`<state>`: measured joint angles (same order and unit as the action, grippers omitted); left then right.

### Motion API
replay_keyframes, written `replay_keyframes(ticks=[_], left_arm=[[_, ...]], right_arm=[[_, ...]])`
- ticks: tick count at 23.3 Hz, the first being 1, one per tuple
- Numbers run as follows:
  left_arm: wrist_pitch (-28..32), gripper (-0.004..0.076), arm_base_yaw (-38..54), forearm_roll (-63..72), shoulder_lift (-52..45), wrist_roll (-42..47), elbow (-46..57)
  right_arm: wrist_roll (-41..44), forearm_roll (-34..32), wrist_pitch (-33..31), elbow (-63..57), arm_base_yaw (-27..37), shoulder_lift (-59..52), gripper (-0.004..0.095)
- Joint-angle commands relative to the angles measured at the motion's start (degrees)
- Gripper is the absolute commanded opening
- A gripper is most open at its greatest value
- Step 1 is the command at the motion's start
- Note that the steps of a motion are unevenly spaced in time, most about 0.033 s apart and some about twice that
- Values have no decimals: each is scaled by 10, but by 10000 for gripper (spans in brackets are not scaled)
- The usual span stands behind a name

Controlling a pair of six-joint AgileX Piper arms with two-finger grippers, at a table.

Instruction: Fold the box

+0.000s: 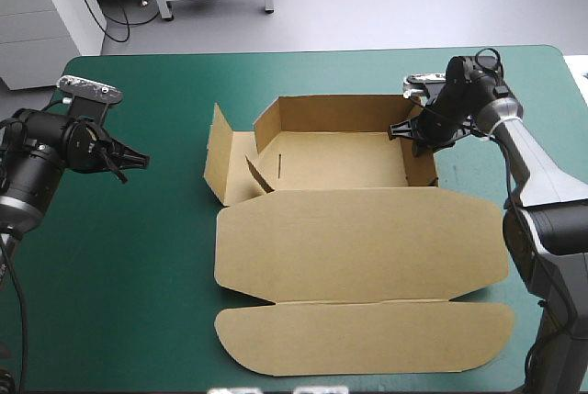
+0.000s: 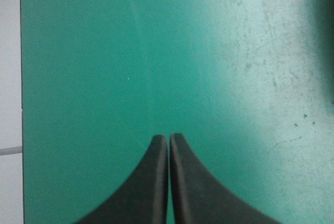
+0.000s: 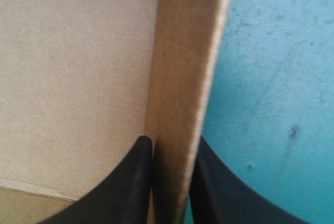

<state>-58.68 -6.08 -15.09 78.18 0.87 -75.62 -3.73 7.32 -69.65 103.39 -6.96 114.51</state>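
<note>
the left claw [image 1: 138, 159] sits at the left of the high view, over the bare teal-green cover of the bench [image 1: 119, 275] and well apart from the box [image 1: 358, 242]; its black fingers are pressed together into one point with nothing between them; its wrist view shows only the cover ahead of the tips; the box lies at the centre of the frame, partly raised; at its left a side panel [image 1: 219, 157] stands loose and splays outward; the back wall [image 1: 335, 111] is upright at upper centre; the lid [image 1: 367, 256] lies flat toward the lower frame, its tuck flap [image 1: 367, 337] lowest; at the upper right the right claw [image 1: 418, 132] is closing on the top edge of the raised right wall [image 1: 421, 163]; in its wrist view one finger [image 3: 130, 182] lies inside the tray against that wall and the other [image 3: 219, 187] outside, over the cover.
</note>
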Motion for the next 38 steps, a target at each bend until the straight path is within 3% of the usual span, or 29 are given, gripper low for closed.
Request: replay_keyframes(ticks=[1,11,15,21,28,32,38], left_arm=[[20,-4,0,-6,-17,2,-14],[16,-5,0,-7,-17,2,-14],[16,-4,0,-8,-17,2,-14],[20,-4,0,-8,-13,2,-14],[17,10,-1,5,-6,5,-14],[22,121,-1,15,-6,0,-14],[19,494,-1,66,-6,2,-14]], right_arm=[[0,12,7,13,2,-23,-18],[2,7,7,13,2,-24,-19],[-6,83,7,13,25,-45,-19],[-31,112,6,13,78,-165,-19],[-43,125,6,12,94,-250,-19],[-53,137,6,7,94,-283,-19],[-59,137,6,-9,94,-306,-20]])
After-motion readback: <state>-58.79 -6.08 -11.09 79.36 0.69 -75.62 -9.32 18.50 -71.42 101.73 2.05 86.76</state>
